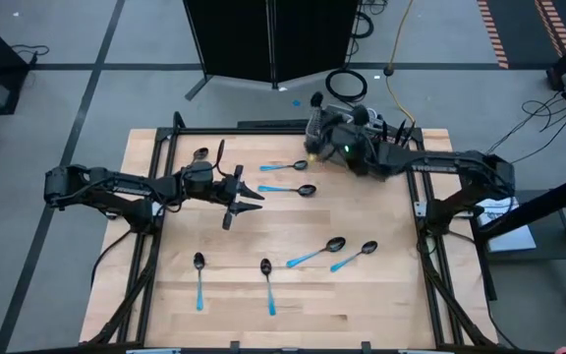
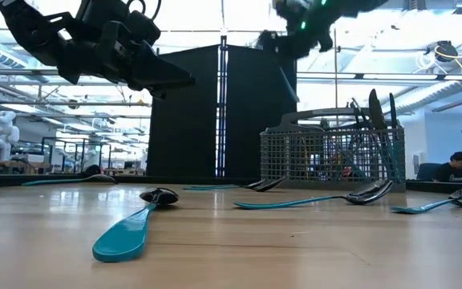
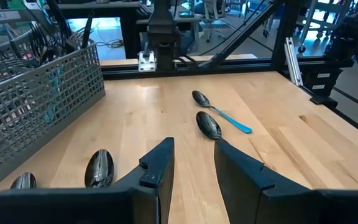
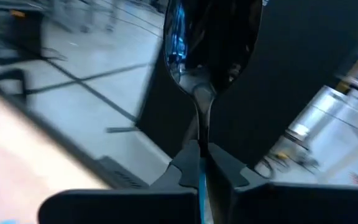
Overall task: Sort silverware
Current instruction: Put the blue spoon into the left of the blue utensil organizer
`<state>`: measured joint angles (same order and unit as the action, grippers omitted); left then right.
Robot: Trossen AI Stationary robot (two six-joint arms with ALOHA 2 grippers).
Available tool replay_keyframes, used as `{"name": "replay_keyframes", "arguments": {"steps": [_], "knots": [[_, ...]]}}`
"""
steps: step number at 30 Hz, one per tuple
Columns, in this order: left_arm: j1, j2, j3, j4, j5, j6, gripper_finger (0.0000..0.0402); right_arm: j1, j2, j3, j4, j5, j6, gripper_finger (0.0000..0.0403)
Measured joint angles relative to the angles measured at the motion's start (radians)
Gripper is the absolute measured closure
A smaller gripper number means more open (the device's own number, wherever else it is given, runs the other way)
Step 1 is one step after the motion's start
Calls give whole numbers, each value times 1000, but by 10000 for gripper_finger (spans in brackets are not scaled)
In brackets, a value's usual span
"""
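Several spoons with dark bowls and light-blue handles lie flat on the wooden table (image 1: pixel 381 305), among them a far pair (image 1: pixel 288 189) and a near-right pair (image 1: pixel 317 253). My right gripper (image 4: pixel 201 163) is up over the table's far edge (image 1: pixel 313 126), shut on one spoon (image 4: pixel 207 56). My left gripper (image 3: pixel 194 165) hovers open above the table's left middle (image 1: pixel 249 197), nothing between its fingers; two spoons (image 3: pixel 209 124) lie ahead of it. The grey mesh basket (image 2: pixel 331 152) holds upright utensils. My right gripper pinches the spoon's light-blue handle (image 4: pixel 201 179) between its two fingers, close to the dark neck. The spoon lies along the fingers, its bowl (image 4: pixel 210 37) sticking out ahead of them. It is lifted clear of the table, high above it.
The basket (image 3: pixel 36 106) stands at the table's far side, beside my left gripper's line of sight. Two spoon bowls (image 3: pixel 98 168) lie close under my left gripper. A black panel (image 1: pixel 263 39) stands beyond the far edge. Bare wood lies in the table's middle (image 1: pixel 362 211).
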<state>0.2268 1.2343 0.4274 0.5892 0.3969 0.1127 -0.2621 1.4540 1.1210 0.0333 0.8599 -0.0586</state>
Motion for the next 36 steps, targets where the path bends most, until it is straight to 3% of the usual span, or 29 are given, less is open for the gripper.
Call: {"name": "replay_keyframes", "arguments": {"steps": [8,10,12,17,21,29,36], "knots": [[0,0,0,-22,0,1,291,-139,126,0,54,10,-7,403],[0,0,0,-43,0,8,291,-149,158,0,78,59,-5,403],[0,0,0,-69,0,24,291,-150,190,0,103,135,-1,403],[0,0,0,-97,-13,32,291,-132,240,-5,115,172,63,403],[0,0,0,-102,-12,26,291,-108,255,-42,100,265,181,403],[0,0,0,-109,-13,24,291,-82,256,-93,43,292,335,399],[0,0,0,-109,-13,24,291,-81,255,-93,-81,291,406,359]]}}
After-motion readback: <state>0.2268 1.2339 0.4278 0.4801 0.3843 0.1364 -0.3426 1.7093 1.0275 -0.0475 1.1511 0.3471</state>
